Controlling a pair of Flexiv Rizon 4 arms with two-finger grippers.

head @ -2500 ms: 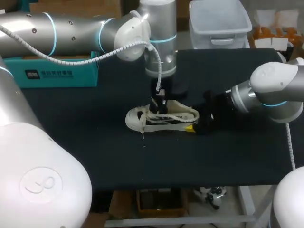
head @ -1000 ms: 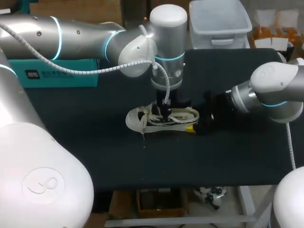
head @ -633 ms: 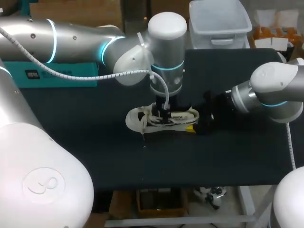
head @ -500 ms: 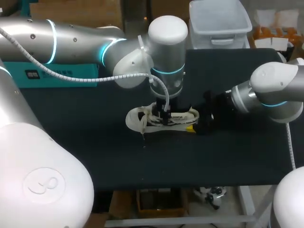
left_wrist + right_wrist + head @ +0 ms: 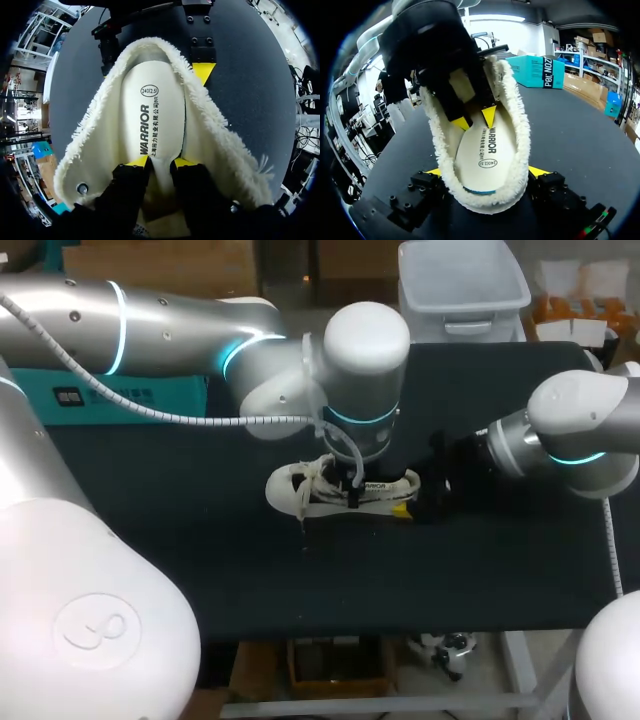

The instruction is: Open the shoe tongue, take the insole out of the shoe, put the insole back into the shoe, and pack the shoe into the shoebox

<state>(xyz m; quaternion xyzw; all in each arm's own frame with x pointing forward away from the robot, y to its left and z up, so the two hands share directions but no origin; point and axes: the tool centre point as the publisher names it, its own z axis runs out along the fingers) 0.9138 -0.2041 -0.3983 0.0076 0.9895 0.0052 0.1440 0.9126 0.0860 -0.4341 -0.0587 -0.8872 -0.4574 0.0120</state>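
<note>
The left arm [image 5: 365,390] has swung nearer and lower over the shoe [image 5: 300,492], and its claw [image 5: 160,162] is now down inside the fleece-lined opening. The yellow tips stand close together, part open over the insole [image 5: 155,105] with nothing pinched between them. The shoe lies at the middle of the dark surface [image 5: 200,570], toe to the left and heel to the right. The right claw [image 5: 486,172] clasps the heel from both sides, one finger against each flank.
</note>
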